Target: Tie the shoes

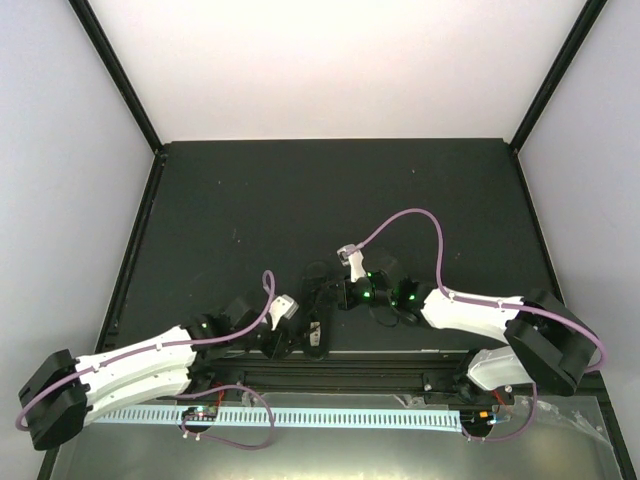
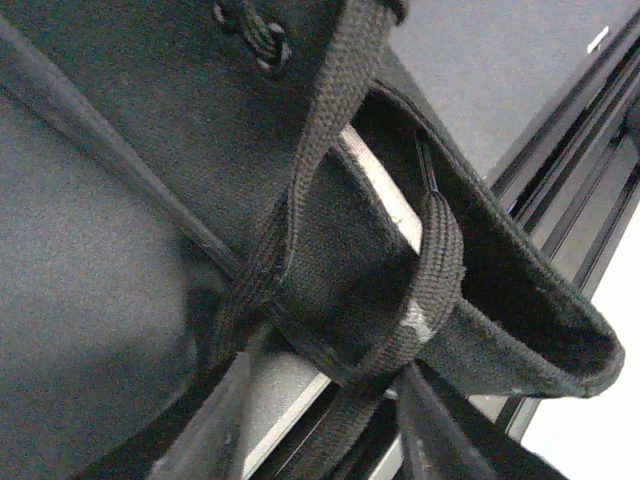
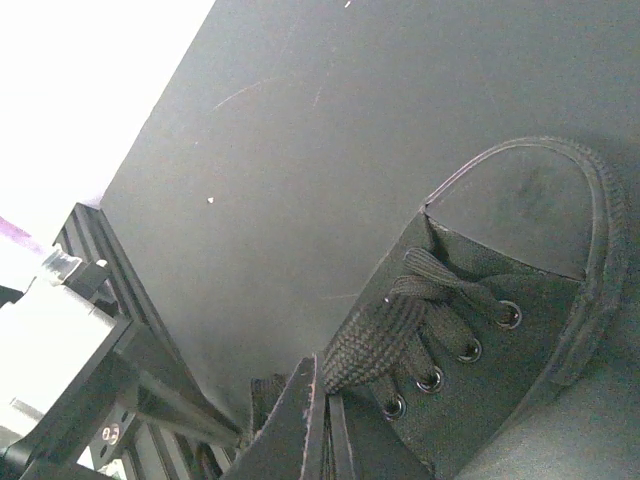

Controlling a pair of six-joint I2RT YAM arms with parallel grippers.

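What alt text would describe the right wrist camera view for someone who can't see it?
A black canvas shoe lies on a dark table, toe cap and eyelets showing. The right end effector, shut, pinches one flat lace.

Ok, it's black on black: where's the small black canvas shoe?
Top view: the small black canvas shoe lies at the table's near edge, between left claw and right claw.
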